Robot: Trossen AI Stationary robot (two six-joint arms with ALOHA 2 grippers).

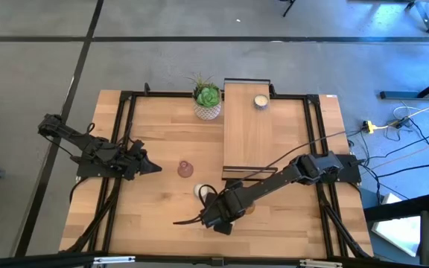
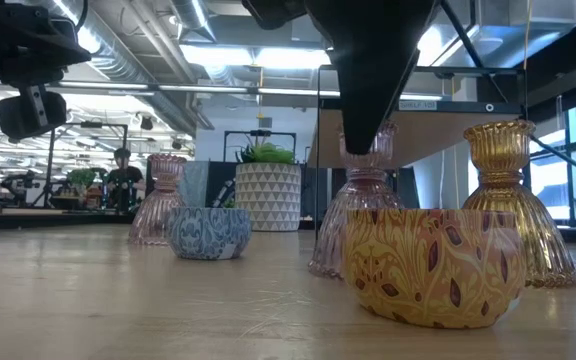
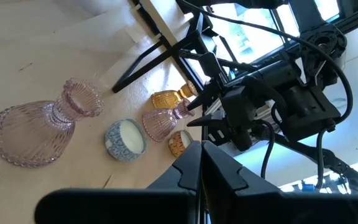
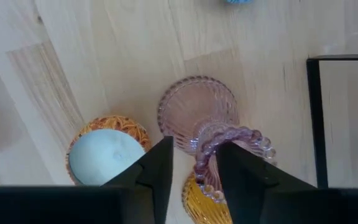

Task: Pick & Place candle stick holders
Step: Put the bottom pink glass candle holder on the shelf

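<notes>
My right gripper (image 4: 194,171) points straight down over a pink glass candle stick holder (image 2: 366,215) that stands upright near the table's front middle. Its open fingers straddle one side of the holder's beaded top rim. Beside it stand an amber glass holder (image 2: 508,205) and a round orange-patterned holder (image 2: 433,265) filled with white wax. Farther left are a round blue-patterned holder (image 2: 208,232) and another pink glass holder (image 1: 185,170). My left gripper (image 1: 153,167) is shut and waits at the left, touching nothing. My right gripper comes from above with one finger (image 4: 244,174) over the mouth of the pink holder and the other (image 4: 157,174) outside the beaded rim (image 4: 202,163). A gap shows between the outer finger and the rim. Whether the inner finger touches it, I cannot tell. The holder stands on the table.
A long wooden stand (image 1: 248,141) with a black frame runs from the table's middle toward the far edge, with a round candle (image 1: 261,102) on it. A green succulent in a white pot (image 1: 208,103) stands at the far middle. Bare wood lies at the front left.
</notes>
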